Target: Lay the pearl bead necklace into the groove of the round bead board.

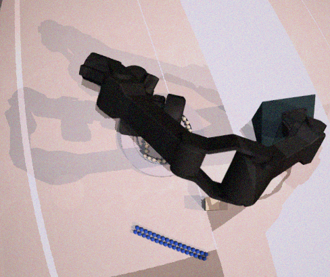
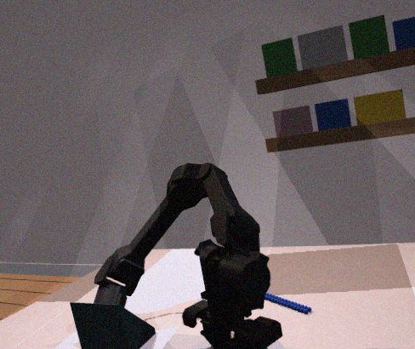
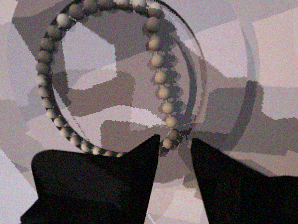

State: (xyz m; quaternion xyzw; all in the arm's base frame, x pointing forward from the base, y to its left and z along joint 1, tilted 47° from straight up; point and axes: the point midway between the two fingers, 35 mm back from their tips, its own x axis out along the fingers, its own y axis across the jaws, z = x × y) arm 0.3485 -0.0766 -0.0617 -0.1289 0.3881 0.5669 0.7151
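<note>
The pearl bead necklace (image 1: 154, 160) (image 3: 157, 60) lies on the round bead board (image 1: 129, 155) (image 3: 250, 60). In the wrist view its left and lower beads follow the ring groove, while its right-hand beads run nearly straight, inside the groove's right arc, which shows bare. My gripper (image 3: 175, 141) is partly open, low over the near right part of the necklace. A gap shows between the fingertips, with a couple of beads in line with it and none pinched. The arm covers the middle of the board in the top view, and the fingertips are hidden there.
A double row of blue beads (image 1: 170, 241) (image 2: 287, 303) lies on the table away from the board. A small tan block (image 1: 212, 203) is near the arm. A dark teal block (image 1: 268, 118) (image 2: 107, 325) stands at the arm's base. Wall shelves (image 2: 345, 65) hold coloured boxes.
</note>
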